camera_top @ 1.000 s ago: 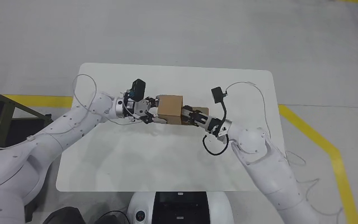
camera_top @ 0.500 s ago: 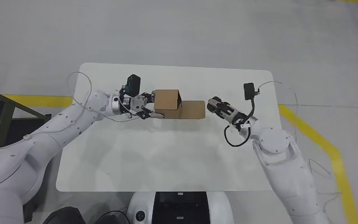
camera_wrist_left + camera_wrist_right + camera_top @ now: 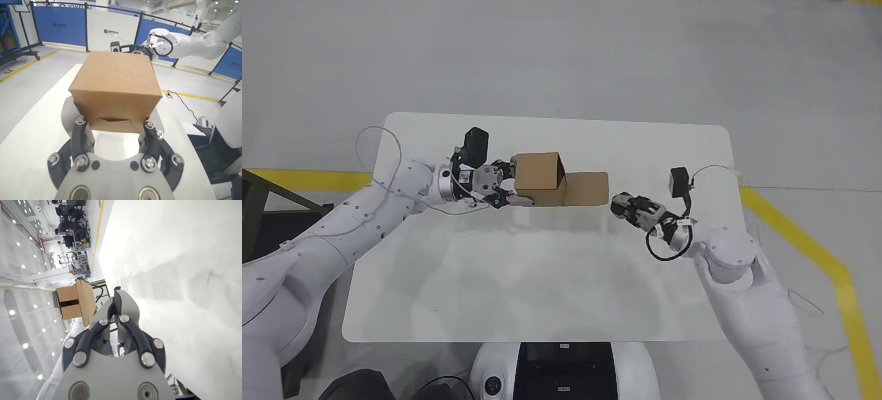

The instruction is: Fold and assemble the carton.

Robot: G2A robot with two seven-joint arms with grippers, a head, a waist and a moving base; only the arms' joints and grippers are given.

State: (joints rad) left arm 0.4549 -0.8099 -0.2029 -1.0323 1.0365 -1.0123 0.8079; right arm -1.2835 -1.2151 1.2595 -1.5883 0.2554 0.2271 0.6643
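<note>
- Brown cardboard carton (image 3: 540, 178): is held over the far half of the white table (image 3: 542, 295), a little left of its middle. Lifted well clear of the surface.
- At its left end, the left pincer (image 3: 504, 186): clamped on the carton, 1 finger against each side wall.
- In the left wrist view, same left pincer (image 3: 115, 124): black-and-silver fingers (image 3: 80, 130) pressed on the lower corners of the carton (image 3: 115, 85).
- Carton end nearest that camera: closed, with a tucked panel and a thin curved slot along its lower edge.
- Flap (image 3: 587, 188): 1 long panel, sticks out from the carton's right end toward the right arm, lower than the carton's top face.
- Just beyond the flap's free edge, the right pincer (image 3: 622, 206): points at the flap. Touching it or barely apart, cannot tell from above.
- In the right wrist view, same right pincer (image 3: 115, 294): both fingers pressed together, nothing between them.
- Farther off in that view, the carton (image 3: 69, 303): end facing the camera shows a dark gap between 2 brown panels, with the flap (image 3: 86, 303) jutting out beside it.
- Black cable (image 3: 657, 250): loops beside the right wrist.
- Yellow floor line (image 3: 807, 245): runs past the table's right side.
</note>
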